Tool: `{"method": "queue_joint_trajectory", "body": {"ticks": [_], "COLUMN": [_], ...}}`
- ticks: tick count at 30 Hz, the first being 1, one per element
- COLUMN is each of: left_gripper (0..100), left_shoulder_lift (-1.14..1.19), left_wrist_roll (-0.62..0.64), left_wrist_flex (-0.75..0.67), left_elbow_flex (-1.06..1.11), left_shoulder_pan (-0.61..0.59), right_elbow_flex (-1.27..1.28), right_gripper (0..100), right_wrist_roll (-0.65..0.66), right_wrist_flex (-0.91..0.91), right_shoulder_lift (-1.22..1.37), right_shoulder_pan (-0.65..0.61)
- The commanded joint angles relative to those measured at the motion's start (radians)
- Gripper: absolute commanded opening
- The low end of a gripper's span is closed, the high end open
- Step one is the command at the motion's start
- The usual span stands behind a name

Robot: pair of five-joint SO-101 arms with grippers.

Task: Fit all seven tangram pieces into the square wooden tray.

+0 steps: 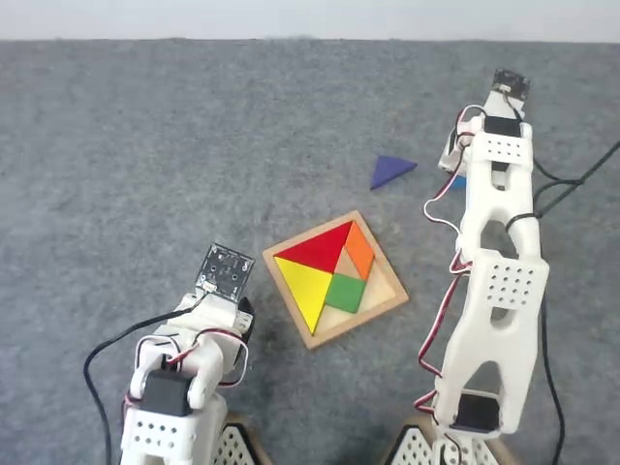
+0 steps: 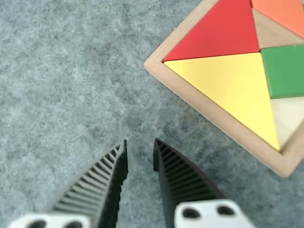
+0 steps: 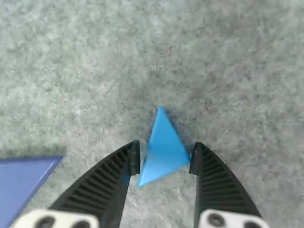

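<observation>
Right pincer [image 3: 165, 154], fingers apart, straddles the light-blue triangle [image 3: 164, 148] lying flat on my desk [image 3: 71, 57], apex pointing ahead. The wooden tray [image 1: 287, 304] sits well apart, nearer my left pincer [image 2: 140, 142], which is narrowly parted and empty.

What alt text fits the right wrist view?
The right gripper is low over grey felt, its black fingers closely flanking a light blue triangle lying flat. A darker blue piece lies nearby.
</observation>
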Motion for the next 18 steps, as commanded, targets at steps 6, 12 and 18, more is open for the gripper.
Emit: {"method": "queue_joint_trajectory", "body": {"ticks": [6,12,18], "left_gripper": [9,9,9], "left_shoulder_lift": [-0.002,-0.002,-0.002], "left_wrist_roll": [0.006,0.006,0.006], "left_wrist_flex": [0.005,0.005,0.005], "left_elbow_flex": [-0.007,-0.007,-0.007], "left_shoulder_pan": [0.002,0.002,0.002], "right_elbow_flex": [-0.048,-0.048,-0.049], "right_gripper": [7.3,5.8,5.5], "right_wrist_roll": [-0.003,-0.003,0.091], "right_wrist_flex": [0.087,0.111,0.223], "right_shoulder_lift": [-0.010,-0.016,-0.074], "right_shoulder_pan": [0.005,0.012,-0.016]}}
